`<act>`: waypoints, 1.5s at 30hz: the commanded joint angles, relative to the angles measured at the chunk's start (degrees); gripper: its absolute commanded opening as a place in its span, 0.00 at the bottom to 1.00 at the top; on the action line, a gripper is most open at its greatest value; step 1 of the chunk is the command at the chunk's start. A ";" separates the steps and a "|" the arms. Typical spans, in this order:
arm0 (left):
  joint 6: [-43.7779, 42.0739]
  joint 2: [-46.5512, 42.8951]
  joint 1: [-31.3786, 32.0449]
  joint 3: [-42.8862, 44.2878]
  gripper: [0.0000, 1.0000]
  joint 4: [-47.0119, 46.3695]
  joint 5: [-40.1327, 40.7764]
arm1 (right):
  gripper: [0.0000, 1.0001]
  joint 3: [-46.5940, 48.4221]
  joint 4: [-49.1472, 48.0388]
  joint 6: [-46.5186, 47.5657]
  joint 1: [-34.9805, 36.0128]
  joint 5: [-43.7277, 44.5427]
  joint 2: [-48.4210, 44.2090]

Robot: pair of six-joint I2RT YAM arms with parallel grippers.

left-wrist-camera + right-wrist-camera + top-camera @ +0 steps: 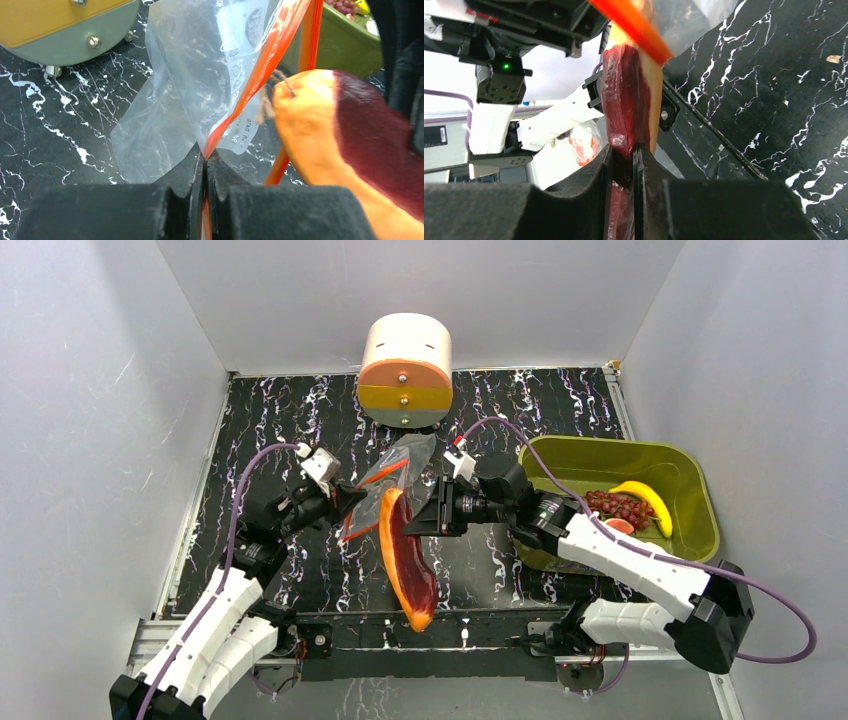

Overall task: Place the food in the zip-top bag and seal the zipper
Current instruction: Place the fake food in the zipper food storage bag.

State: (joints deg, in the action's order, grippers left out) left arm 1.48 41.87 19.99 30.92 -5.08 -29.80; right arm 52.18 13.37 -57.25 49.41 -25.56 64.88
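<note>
Bin: an olive-green bin (690,472) sits at the right, with a banana (645,502) and other food inside.
Bag: the zip-top bag (398,472) is held up at mid-table.
Slice: the orange curved slice (408,565) hangs just beside the bag's mouth, not yet in.
Right gripper (624,152): clamped on the slice's dark red edge.
Left gripper (205,157): pinched tight on the zipper (260,65).
Advice: we would keep the mouth spread and lead with the slice's narrow tip.

orange curved slice (624,100): lower end cut off by frame; zipper (634,25): blurred
</note>
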 commanded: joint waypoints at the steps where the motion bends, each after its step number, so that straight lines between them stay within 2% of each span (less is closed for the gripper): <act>1: -0.94 -2.24 -0.29 -0.25 0.00 -1.44 -3.31 | 0.00 2.90 -1.86 0.41 0.23 3.49 0.86; 4: -0.78 -3.29 -0.29 -0.38 0.00 -1.54 -4.95 | 0.00 3.43 0.27 0.20 0.21 5.66 2.02; 12: -0.26 -4.31 -0.03 -2.11 0.00 -3.63 -11.14 | 0.00 5.03 -1.38 0.19 0.23 7.62 3.93; 20: -0.19 -3.63 0.36 -2.18 0.00 -3.44 -11.47 | 0.00 4.64 -7.10 -4.55 0.23 7.85 5.19; 28: 1.57 -2.85 0.93 -2.17 0.00 -4.43 -13.35 | 0.00 5.27 -9.17 -6.71 0.25 14.74 5.41; 35: 3.80 -3.30 0.93 -2.49 0.00 -5.54 -14.04 | 0.00 10.28 -5.63 -5.67 0.24 17.91 8.73; 37: 5.55 -3.21 1.03 -2.63 0.00 -6.74 -14.65 | 0.03 11.22 -5.37 -5.49 0.25 18.00 9.90; 42: 9.98 -4.71 1.01 -3.18 0.00 -9.52 -12.56 | 0.22 14.68 -3.13 -3.51 0.25 19.17 12.45; 45: 14.34 -5.43 1.04 -3.78 0.00 -12.35 -10.62 | 0.24 15.35 -2.91 -2.74 0.23 19.73 13.04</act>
State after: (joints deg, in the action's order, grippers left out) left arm 9.98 38.28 20.67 27.59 -11.60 -41.23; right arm 63.18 12.36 -61.56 49.47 -8.34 77.95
